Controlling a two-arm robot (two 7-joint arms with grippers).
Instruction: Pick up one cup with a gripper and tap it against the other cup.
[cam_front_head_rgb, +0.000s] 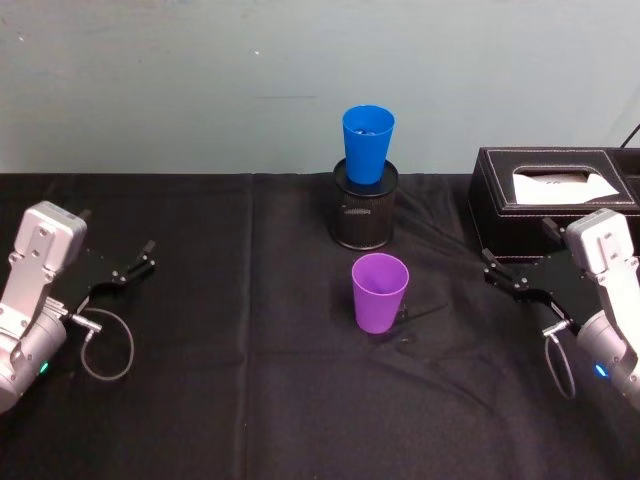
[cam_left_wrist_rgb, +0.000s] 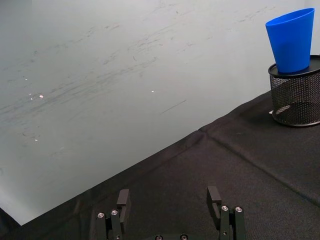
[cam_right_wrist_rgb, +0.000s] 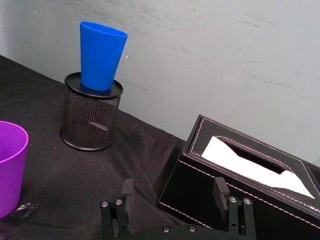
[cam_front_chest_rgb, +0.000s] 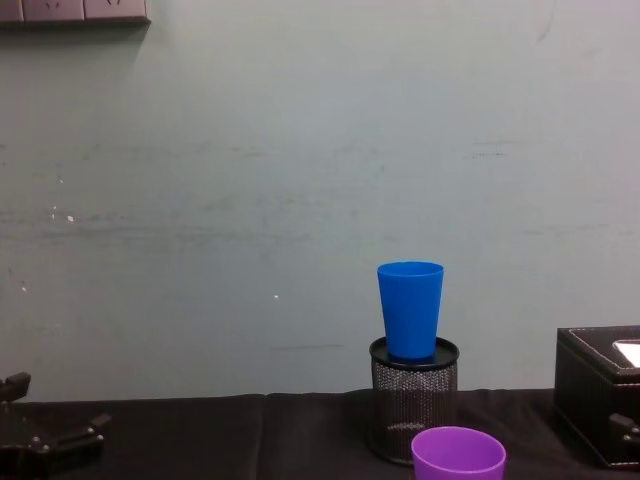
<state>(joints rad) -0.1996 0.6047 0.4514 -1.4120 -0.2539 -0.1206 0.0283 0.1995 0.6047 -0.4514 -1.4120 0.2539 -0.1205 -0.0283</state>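
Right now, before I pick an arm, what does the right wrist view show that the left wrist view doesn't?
Right wrist, not left: the purple cup, upright on the cloth at the frame edge, the tissue box, and the open right hand. Left wrist, not right: the open left hand over bare cloth. Both: the blue cup atop the mesh holder, the cloth and the wall.

Left tool low on the left side, right tool opposite, both with jaws apart.
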